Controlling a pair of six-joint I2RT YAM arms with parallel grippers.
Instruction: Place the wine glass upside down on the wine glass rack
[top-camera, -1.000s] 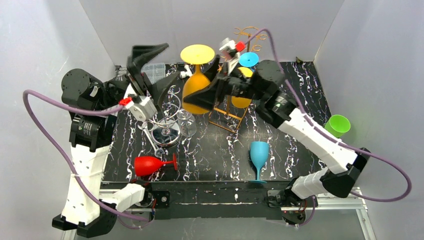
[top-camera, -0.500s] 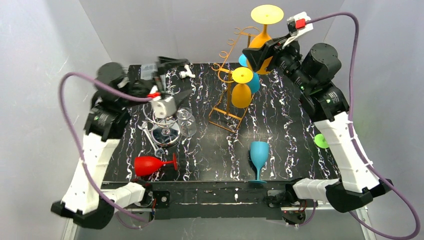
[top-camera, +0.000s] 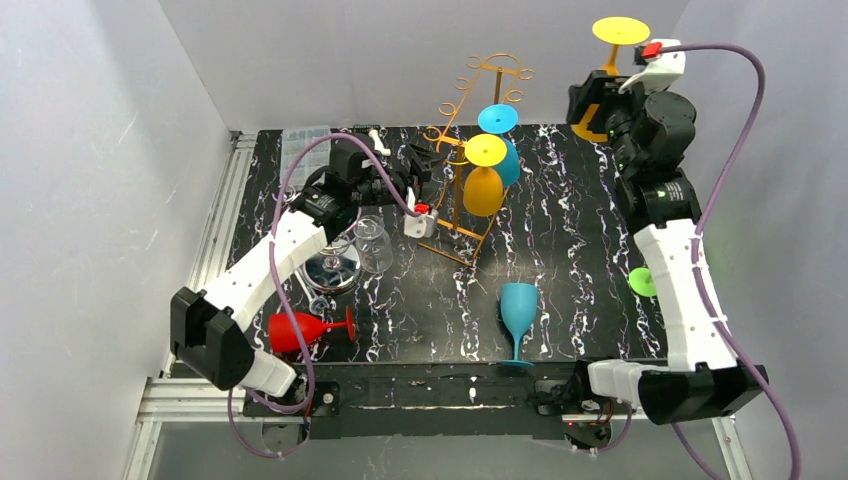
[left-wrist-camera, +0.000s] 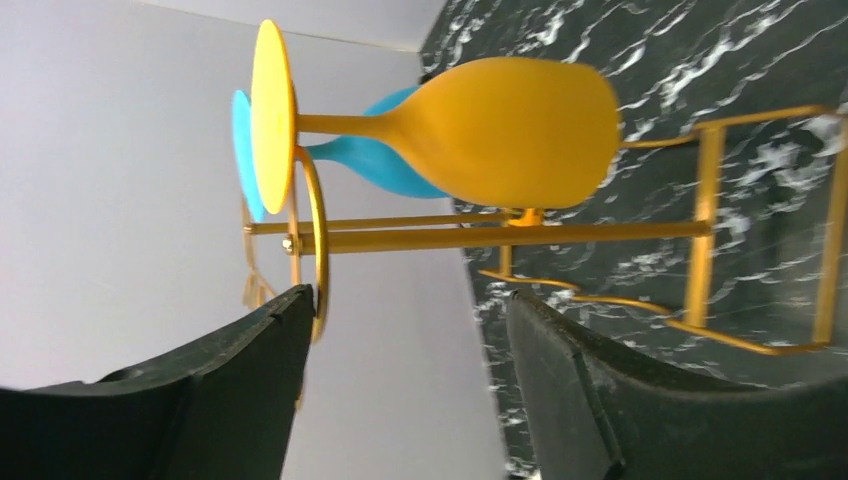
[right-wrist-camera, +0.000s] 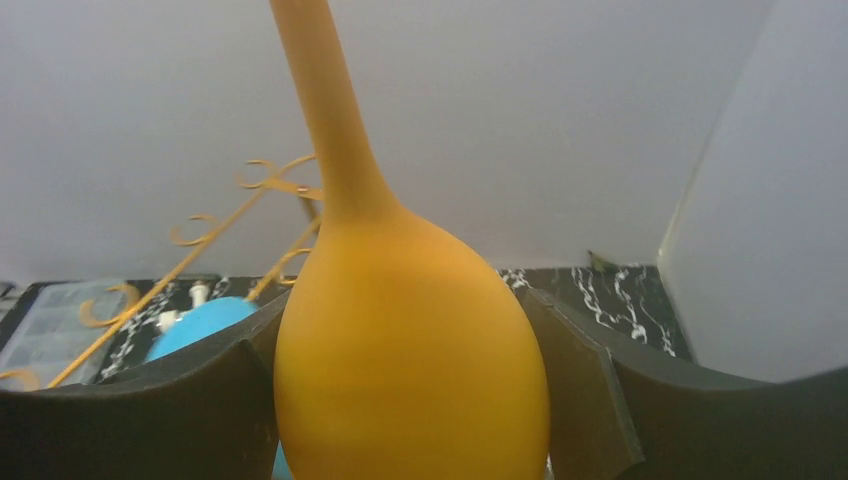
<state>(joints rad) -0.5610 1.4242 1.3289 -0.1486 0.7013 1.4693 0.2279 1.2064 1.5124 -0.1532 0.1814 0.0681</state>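
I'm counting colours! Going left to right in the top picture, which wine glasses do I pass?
red wine glass → clear wine glasses → hanging orange wine glass on the rack → hanging blue wine glass on the rack → teal wine glass on the table → raised orange wine glass in the right gripper → green wine glass

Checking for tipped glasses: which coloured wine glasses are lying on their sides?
The red glass, at the table's near left, and the teal glass. The rack's orange glass and blue glass hang inverted, and the right gripper holds a second orange glass.
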